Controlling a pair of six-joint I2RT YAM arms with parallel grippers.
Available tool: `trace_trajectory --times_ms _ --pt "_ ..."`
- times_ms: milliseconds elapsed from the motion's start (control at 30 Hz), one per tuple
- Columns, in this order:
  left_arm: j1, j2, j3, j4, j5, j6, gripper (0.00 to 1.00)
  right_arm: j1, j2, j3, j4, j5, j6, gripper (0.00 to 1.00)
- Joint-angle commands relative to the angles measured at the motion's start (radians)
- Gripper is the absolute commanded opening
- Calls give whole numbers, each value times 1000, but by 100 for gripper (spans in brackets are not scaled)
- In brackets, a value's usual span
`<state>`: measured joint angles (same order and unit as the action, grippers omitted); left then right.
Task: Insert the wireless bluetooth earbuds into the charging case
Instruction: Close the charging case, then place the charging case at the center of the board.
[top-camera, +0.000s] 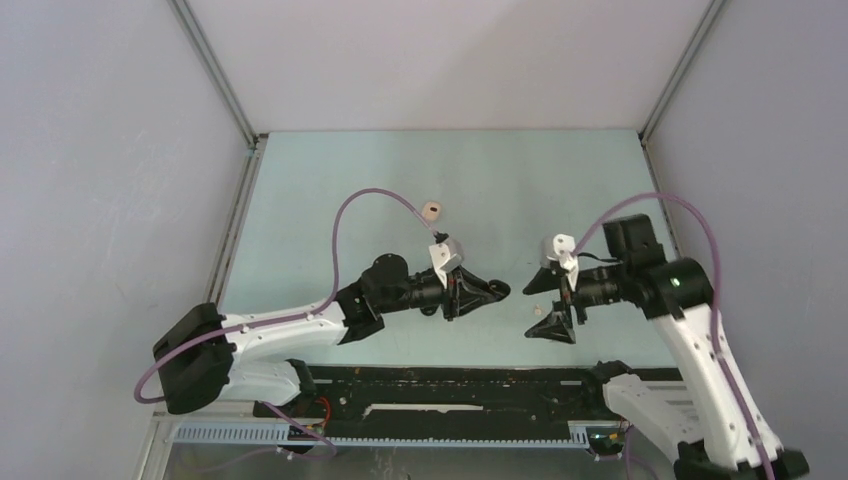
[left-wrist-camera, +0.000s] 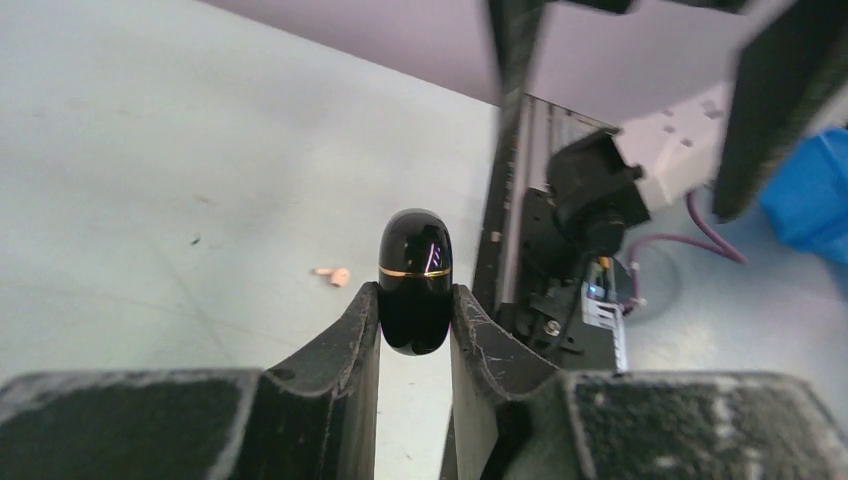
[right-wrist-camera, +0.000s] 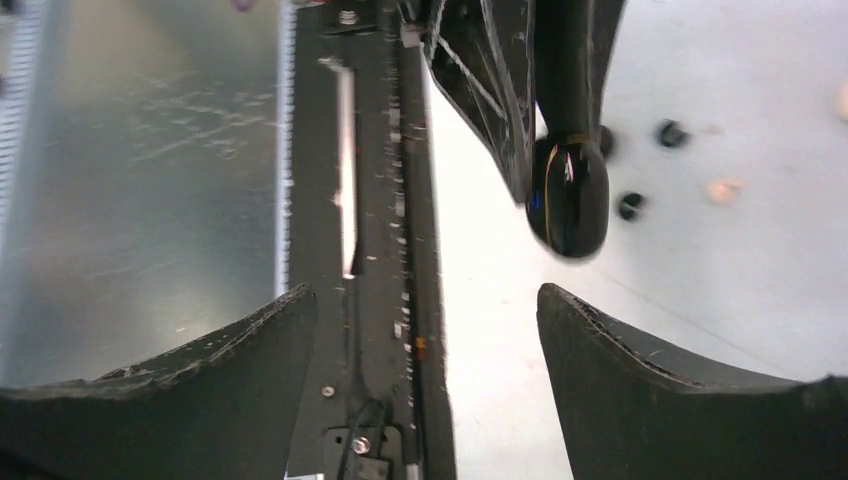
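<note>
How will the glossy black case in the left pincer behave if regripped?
Looks rigid: case probably won't deform. Glossy, rounded, and left pincer grips only one end: may squirt out. Set down, likely rolls.

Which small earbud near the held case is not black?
The beige earbud, farthest right of the cluster in the right wrist view; the other earbuds, closer to the case, are black.
</note>
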<state>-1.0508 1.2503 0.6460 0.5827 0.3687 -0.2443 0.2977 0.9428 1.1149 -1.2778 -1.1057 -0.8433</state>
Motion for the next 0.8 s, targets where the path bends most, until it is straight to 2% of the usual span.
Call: trace_trajectory --times_ms 0,100,133,233,400,567,667,767 --pt "34 -9 21 9 -85 -39 0 -93 -133 -19 143 207 202 84" --pt "41 -17 22 -22 -97 -60 0 -202 -154 -190 331 211 319 88" --pt "48 -18 27 -48 -101 -64 0 -221 -144 -267 399 214 356 88" --pt "64 -30 44 -142 -146 -70 0 -228 -96 -353 563 262 488 88" --pt "123 -70 42 -300 -292 -108 0 -236 -100 -344 623 438 517 92" --pt "260 -58 -5 -331 -377 -232 0 -237 -123 -368 606 336 501 95" --pt "325 -46 -37 -310 -491 -353 3 -237 -131 -376 605 329 496 96" --pt "354 -33 -59 -262 -580 -399 5 -237 -129 -379 605 327 492 97"
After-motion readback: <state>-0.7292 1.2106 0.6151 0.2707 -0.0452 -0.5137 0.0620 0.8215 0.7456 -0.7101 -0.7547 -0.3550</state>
